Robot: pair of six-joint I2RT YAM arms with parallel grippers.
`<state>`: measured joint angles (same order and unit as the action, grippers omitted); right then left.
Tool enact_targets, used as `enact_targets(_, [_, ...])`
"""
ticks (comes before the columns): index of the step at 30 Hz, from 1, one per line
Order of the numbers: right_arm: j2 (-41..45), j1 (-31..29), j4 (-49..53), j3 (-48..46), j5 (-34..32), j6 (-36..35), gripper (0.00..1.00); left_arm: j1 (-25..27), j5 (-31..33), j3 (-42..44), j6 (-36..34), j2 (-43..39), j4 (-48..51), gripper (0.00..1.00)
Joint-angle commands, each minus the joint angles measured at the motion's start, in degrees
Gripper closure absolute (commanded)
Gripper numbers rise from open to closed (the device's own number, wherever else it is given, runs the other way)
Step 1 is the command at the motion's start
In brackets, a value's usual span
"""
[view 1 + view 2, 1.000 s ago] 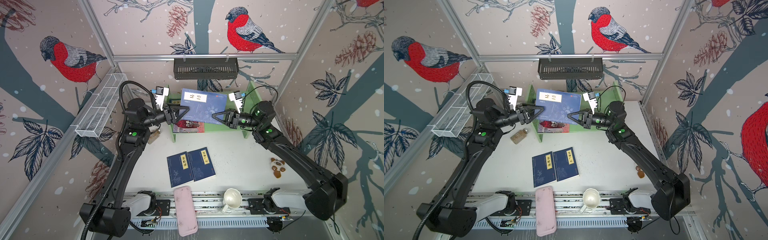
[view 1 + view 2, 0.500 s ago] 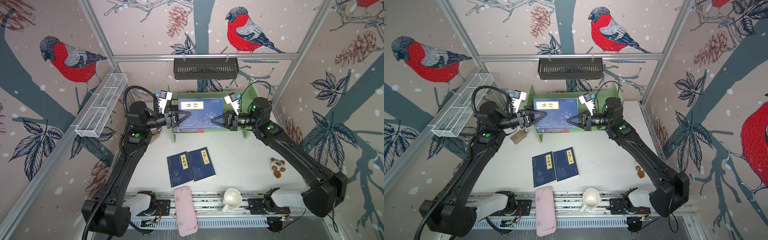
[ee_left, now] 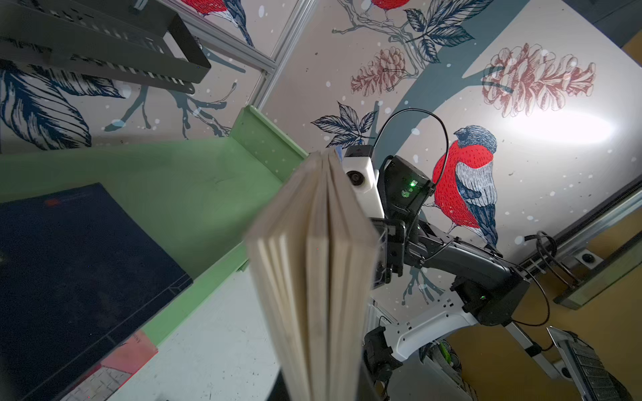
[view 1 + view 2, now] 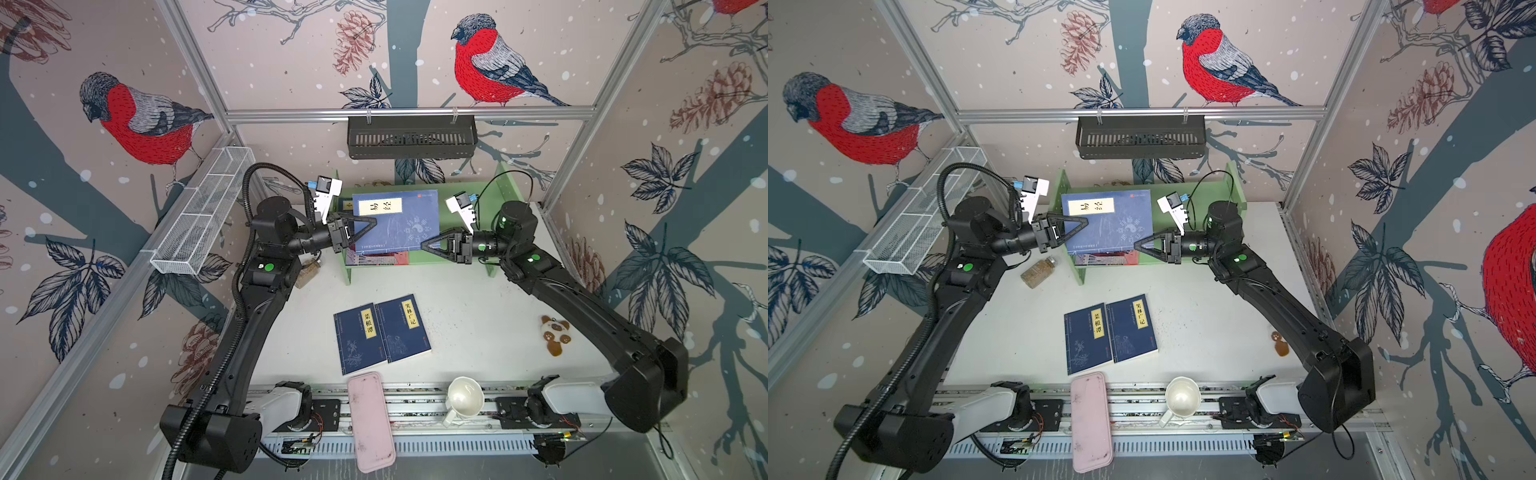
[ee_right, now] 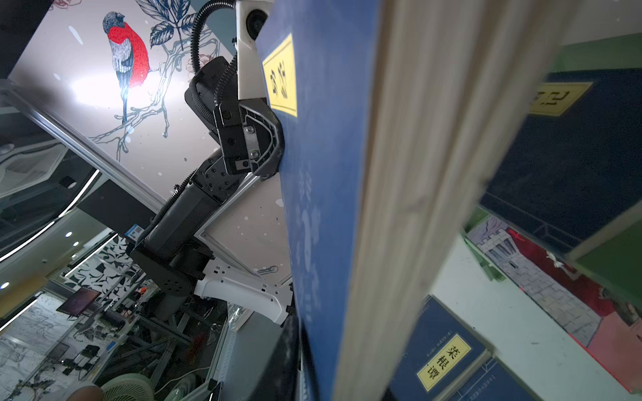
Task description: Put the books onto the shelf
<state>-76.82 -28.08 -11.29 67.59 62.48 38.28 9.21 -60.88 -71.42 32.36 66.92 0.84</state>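
A navy book (image 4: pixel 395 224) (image 4: pixel 1108 222) with a yellow title label hangs level over the left half of the light green shelf (image 4: pixel 442 208) (image 4: pixel 1235 183). My left gripper (image 4: pixel 372 222) (image 4: pixel 1086 222) is shut on its left edge. My right gripper (image 4: pixel 423 246) (image 4: pixel 1136 246) has its near right corner between the jaws. Its page block (image 3: pixel 312 260) and cover (image 5: pixel 330 173) fill the wrist views. Another navy book (image 3: pixel 76 264) lies on the top tier. A red-and-grey book (image 4: pixel 378 258) lies on the lower tier. Two navy books (image 4: pixel 359 338) (image 4: pixel 403 326) lie flat on the table.
A black slotted basket (image 4: pixel 411 137) hangs on the back rail above the shelf. A white wire basket (image 4: pixel 203 216) runs along the left wall. A small bottle (image 4: pixel 1038 272) lies left of the shelf. A pink case (image 4: pixel 370 422), white cup (image 4: pixel 465 399) and panda toy (image 4: pixel 555 334) sit near the front.
The blue book has moved left and a little lower over the shelf and levelled out. My left gripper has closed on its left edge. The right gripper has stayed at its right corner.
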Motion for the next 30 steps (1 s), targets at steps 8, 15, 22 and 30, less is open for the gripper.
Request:
enact_targets(8, [-1.9, 0.48, -7.33, 1.14, -0.91, 3.54, 0.72, -0.07, 1.47, 0.12, -2.15, 0.32, 0.57, 1.0])
enact_targets(15, [-3.58, 0.47, -9.22, 2.51, -1.94, 6.06, 0.94, -0.07, 3.07, 1.84, -2.13, -0.38, -0.14, 1.0])
enact_targets(22, [-5.68, 1.62, -3.2, 6.93, -3.8, 6.13, 0.99, -0.07, 16.41, -10.57, -18.73, 1.09, 16.2, 0.59])
enact_targets(30, [-8.2, 1.71, 2.92, 9.67, -7.33, 6.88, 1.0, -0.69, 41.55, -20.37, -25.43, 2.34, 25.1, 0.31])
